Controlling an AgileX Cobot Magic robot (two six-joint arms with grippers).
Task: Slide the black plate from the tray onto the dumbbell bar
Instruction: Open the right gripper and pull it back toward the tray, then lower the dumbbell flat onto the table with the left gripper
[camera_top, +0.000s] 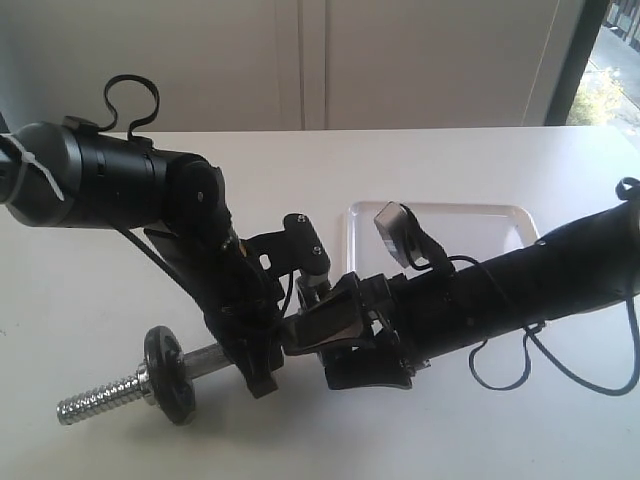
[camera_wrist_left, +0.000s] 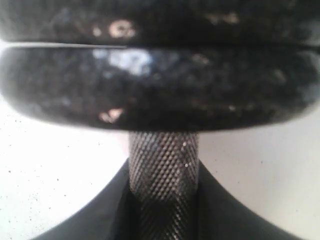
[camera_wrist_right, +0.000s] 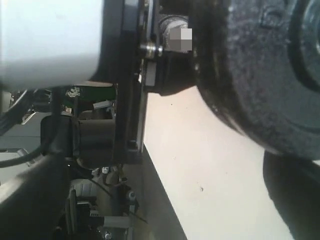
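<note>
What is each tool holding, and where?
The left tool clamps the dumbbell bar at its knurled middle; whether the right tool holds the black plate cannot be told.

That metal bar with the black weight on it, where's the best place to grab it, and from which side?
Probably the knurled grey middle of the dumbbell bar, from above, a finger on each side of the rod. The rough texture resists slipping, and that spot is clear of the black disc and the threaded end. The left gripper is clamped there.
</note>
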